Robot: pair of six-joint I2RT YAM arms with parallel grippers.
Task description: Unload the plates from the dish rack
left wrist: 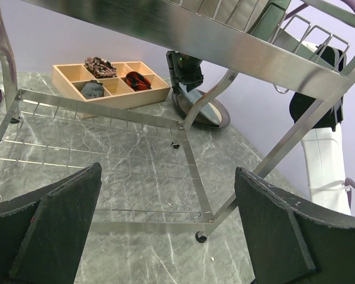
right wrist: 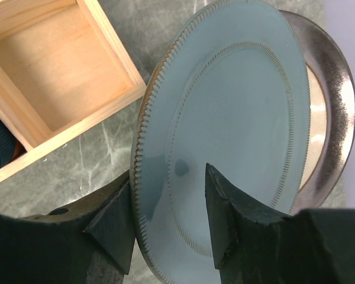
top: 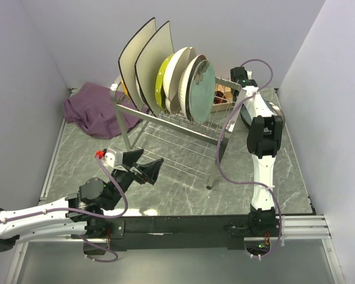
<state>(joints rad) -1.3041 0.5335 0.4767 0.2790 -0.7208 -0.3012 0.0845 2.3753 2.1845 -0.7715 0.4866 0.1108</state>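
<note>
The dish rack (top: pixel 183 127) holds two large cream square plates (top: pixel 135 56), a yellow-green plate (top: pixel 162 80), a cream plate (top: pixel 180 74) and a teal-grey plate (top: pixel 201 92). My right gripper (right wrist: pixel 169 174) is behind the rack at the back right. Its fingers straddle the rim of another teal-grey plate (right wrist: pixel 225 100), with a gap at the right finger (right wrist: pixel 225 201). That plate leans on a brown-rimmed plate (right wrist: pixel 332 100). My left gripper (top: pixel 143 165) is open and empty before the rack's near left leg, also in the left wrist view (left wrist: pixel 167 171).
A wooden compartment box (right wrist: pixel 53 77) sits just left of the two plates; it also shows in the left wrist view (left wrist: pixel 109 83). A purple cloth (top: pixel 94 109) lies at the back left. The rack's lower wire shelf (left wrist: pixel 106 148) spreads ahead of my left gripper.
</note>
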